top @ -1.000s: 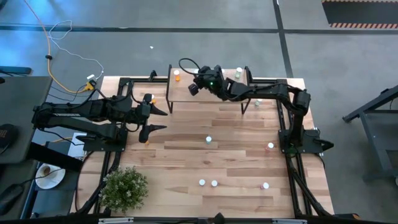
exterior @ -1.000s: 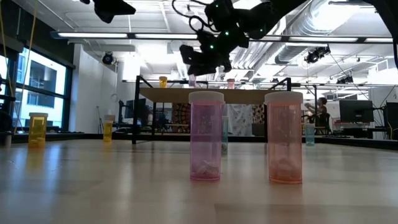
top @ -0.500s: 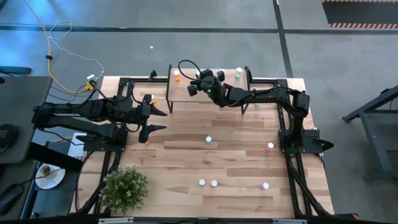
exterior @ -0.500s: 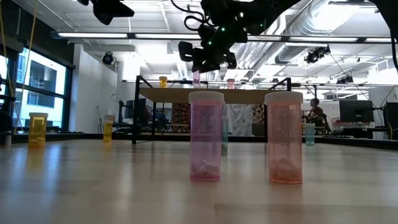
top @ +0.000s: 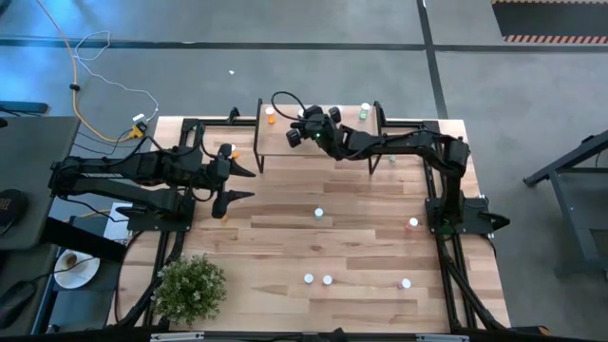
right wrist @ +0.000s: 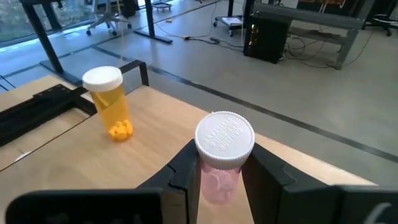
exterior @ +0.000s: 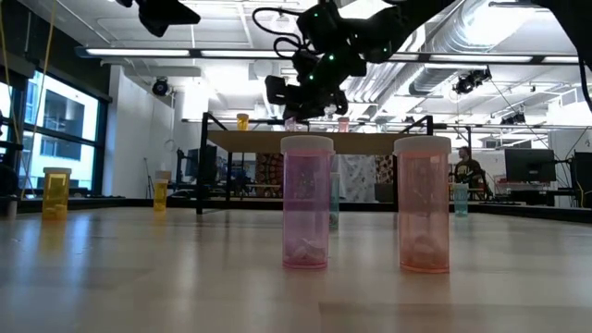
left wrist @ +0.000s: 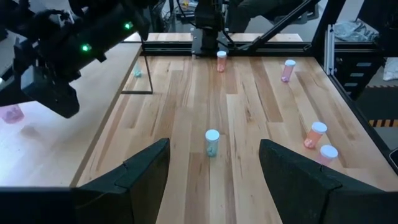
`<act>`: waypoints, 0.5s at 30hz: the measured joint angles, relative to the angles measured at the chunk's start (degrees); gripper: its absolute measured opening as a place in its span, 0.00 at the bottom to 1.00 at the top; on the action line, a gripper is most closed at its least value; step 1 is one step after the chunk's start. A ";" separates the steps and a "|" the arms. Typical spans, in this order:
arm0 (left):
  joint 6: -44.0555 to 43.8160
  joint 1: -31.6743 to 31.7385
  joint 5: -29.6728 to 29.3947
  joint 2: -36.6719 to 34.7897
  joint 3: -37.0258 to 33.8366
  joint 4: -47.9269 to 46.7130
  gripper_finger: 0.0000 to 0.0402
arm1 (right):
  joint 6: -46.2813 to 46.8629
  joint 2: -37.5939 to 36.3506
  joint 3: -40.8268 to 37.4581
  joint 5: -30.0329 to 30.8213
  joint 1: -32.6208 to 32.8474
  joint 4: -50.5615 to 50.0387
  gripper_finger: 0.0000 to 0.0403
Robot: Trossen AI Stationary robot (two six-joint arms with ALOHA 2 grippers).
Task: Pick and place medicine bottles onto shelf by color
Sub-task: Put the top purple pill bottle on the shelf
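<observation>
My left gripper (top: 243, 182) waits over the left part of the table (top: 361, 237), its two fingers (left wrist: 146, 171) spread wide with nothing between them. Straight ahead of those fingers a pale green bottle (left wrist: 212, 142) with a white cap stands upright on the bare wood, and beyond it, toward the far right side, stand a pink bottle (left wrist: 287, 70), an orange-red bottle (left wrist: 314, 134) and another pink one (left wrist: 326, 155) just beside it. Near my left gripper an orange bottle (top: 228, 151) stands at the table's left back area. Further right, my right gripper (top: 306, 123) reaches over the shelf (top: 285, 138), the low light-wood platform at the back of the table. Its fingers (right wrist: 186, 165) are clamped on a pink-purple bottle (right wrist: 222, 163), one finger on each side of the body below the white ribbed cap, and the bottle stands upright at the shelf surface; I cannot tell whether its base touches the wood. Just beside my right gripper, on the same shelf, an orange bottle with yellow pills (right wrist: 111, 102) stands upright. Past it on the shelf's right end a pale green bottle (top: 365, 111) stands alone. In the low view a pink bottle and an orange-red bottle stand close together on the table nearest the camera.
</observation>
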 joint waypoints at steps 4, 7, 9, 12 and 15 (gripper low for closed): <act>-0.02 -0.02 0.00 0.00 0.00 0.00 0.59 | -0.65 0.00 0.00 -0.92 -0.29 0.89 0.21; -0.01 -0.02 0.00 0.00 0.00 0.01 0.59 | -0.46 0.47 0.00 -4.34 -0.69 1.09 0.21; -0.02 -0.02 0.00 -0.01 0.00 0.02 0.59 | -0.59 0.79 -0.04 -3.94 -0.69 0.27 0.21; -0.01 -0.02 0.00 0.00 0.00 0.02 0.59 | -1.67 0.72 -0.02 -3.51 -0.69 0.58 0.21; 0.00 -0.02 0.00 -0.01 0.00 0.02 0.59 | -1.79 0.72 -0.02 -4.02 -0.74 0.70 0.21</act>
